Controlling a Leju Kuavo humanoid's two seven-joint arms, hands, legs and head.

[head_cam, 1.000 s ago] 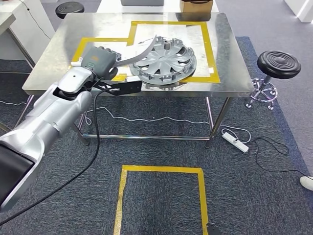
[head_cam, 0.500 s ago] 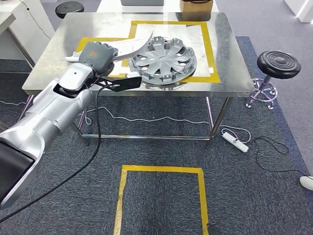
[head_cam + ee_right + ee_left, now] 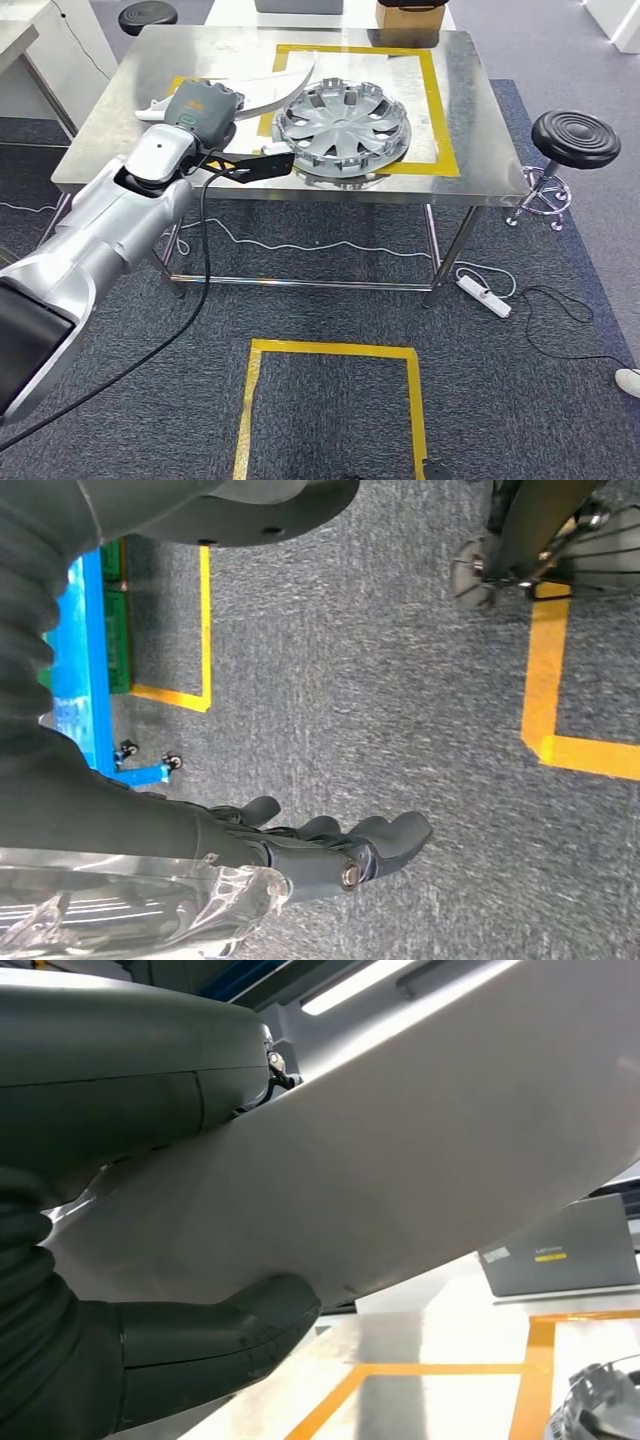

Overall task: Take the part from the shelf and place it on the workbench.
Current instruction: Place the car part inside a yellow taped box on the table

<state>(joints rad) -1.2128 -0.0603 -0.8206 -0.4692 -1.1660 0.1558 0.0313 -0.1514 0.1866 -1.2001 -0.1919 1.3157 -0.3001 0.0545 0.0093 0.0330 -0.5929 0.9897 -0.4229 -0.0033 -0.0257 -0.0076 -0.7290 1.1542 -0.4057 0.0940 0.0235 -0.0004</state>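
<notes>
My left hand (image 3: 198,112) grips a long, pale, curved part (image 3: 275,88) above the near-left area of the steel workbench (image 3: 468,110). The part's far tip reaches past the left rim of a silver hubcap (image 3: 343,125), which lies flat inside the yellow tape outline. In the left wrist view the part (image 3: 423,1150) spans the picture, clamped between my thumb (image 3: 211,1345) and the fingers above it, with the hubcap (image 3: 600,1410) at the corner. My right hand (image 3: 332,845) hangs over the grey carpet with its fingers stretched out, holding nothing.
One black stool (image 3: 575,138) stands right of the bench and another (image 3: 148,15) sits behind its left corner. A cardboard box (image 3: 411,14) rests at the far edge. A power strip (image 3: 483,295) and cables lie under the bench. Yellow floor tape (image 3: 332,348) marks a square.
My left hand has carried the part a little up and farther over the bench, its tip now off the hubcap's rim. The whole view has also shifted slightly.
</notes>
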